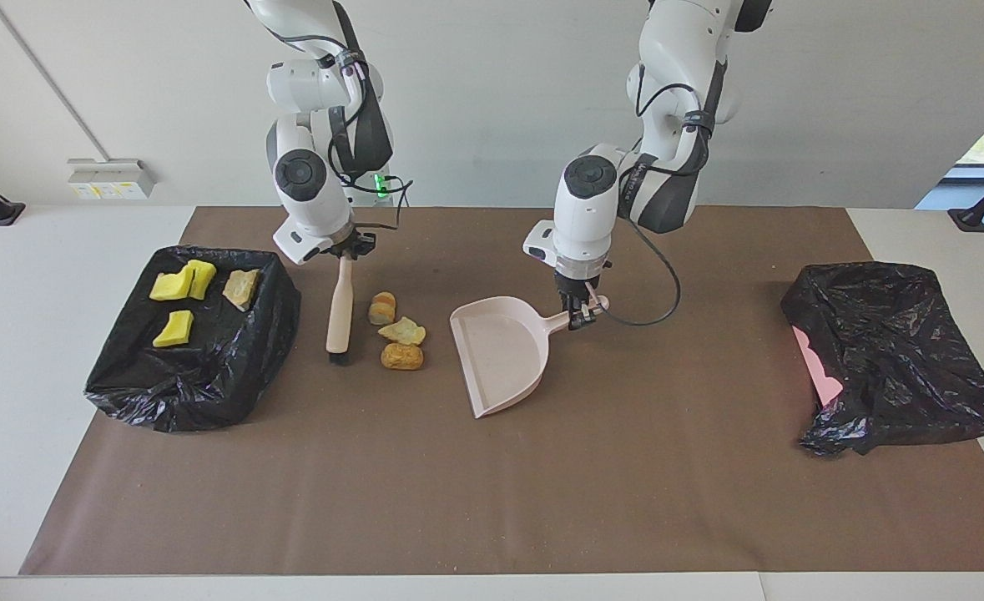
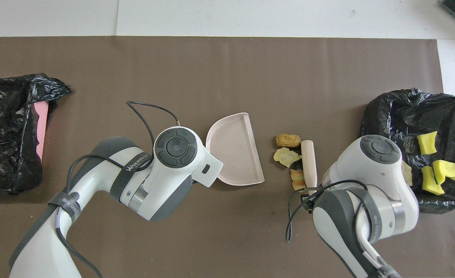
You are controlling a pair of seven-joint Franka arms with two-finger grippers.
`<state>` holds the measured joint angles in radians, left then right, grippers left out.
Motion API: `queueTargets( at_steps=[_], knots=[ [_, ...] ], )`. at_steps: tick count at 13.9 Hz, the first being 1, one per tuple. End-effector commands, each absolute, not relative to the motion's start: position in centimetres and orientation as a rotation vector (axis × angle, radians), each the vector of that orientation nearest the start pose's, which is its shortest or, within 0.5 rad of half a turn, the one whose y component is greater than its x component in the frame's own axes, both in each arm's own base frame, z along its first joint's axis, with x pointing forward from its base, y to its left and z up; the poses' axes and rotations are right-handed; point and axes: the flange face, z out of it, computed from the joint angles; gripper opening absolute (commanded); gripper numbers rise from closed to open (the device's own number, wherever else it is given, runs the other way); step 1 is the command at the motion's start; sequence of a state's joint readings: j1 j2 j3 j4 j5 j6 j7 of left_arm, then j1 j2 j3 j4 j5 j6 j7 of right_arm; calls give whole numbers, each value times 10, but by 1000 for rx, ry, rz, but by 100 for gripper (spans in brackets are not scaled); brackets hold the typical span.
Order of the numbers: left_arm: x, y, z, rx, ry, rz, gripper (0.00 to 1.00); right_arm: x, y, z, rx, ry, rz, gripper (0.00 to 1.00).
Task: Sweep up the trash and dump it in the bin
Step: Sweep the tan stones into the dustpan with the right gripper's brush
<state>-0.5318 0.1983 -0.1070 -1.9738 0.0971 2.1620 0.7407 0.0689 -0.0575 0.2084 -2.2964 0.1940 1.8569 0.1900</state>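
Facing view, near the robots first: right gripper (image 1: 343, 252) is clenched on the brush (image 1: 340, 310) handle, head down on the mat beside the three tan pieces (image 1: 397, 332) left mid-mat. Left gripper (image 1: 579, 315) is clamped on the dustpan (image 1: 502, 352) handle, its open mouth facing that pile with a gap between. Bin (image 1: 195, 334) at the right arm's end of the mat holds three yellow chunks (image 1: 179, 302) plus one tan piece (image 1: 241, 286). So roughly half done; remaining: sweep three into the pan, dump. Second black bag (image 1: 892, 355) at the left arm's end looks unused.
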Motion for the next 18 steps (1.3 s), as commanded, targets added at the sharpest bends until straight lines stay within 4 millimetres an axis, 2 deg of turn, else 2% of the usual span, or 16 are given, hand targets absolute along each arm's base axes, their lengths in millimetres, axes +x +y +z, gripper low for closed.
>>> queueTargets(
  at_steps=[1, 3, 5, 8, 10, 12, 13, 16, 18],
  knots=[
    [464, -343, 371, -2273, 2041, -9, 0, 446, 170, 351, -2909, 31, 612, 0],
    [463, -342, 369, -2273, 2041, -5, 0, 449, 194, 349, -2802, 77, 611, 0],
    [463, -340, 367, -2277, 2037, -2, 0, 445, 222, 357, -2690, 111, 604, 0],
    [461, -336, 365, -2284, 2029, -4, 0, 456, 237, 383, -2578, 130, 635, 0],
    [462, -334, 364, -2295, 2020, -12, 0, 463, 226, 410, -2595, 125, 684, 0],
    [462, -334, 364, -2324, 1986, -16, 0, 478, 200, 447, -2746, 106, 695, 0],
    [463, -332, 364, -2359, 1948, -17, 0, 486, 190, 456, -2832, 68, 690, 0],
    [464, -331, 363, -2439, 1851, -22, 0, 503, 176, 448, -3030, -40, 579, 0],
    [464, -331, 364, -2457, 1826, -21, 0, 522, 162, 417, -3143, -151, 549, 0]
  ],
)
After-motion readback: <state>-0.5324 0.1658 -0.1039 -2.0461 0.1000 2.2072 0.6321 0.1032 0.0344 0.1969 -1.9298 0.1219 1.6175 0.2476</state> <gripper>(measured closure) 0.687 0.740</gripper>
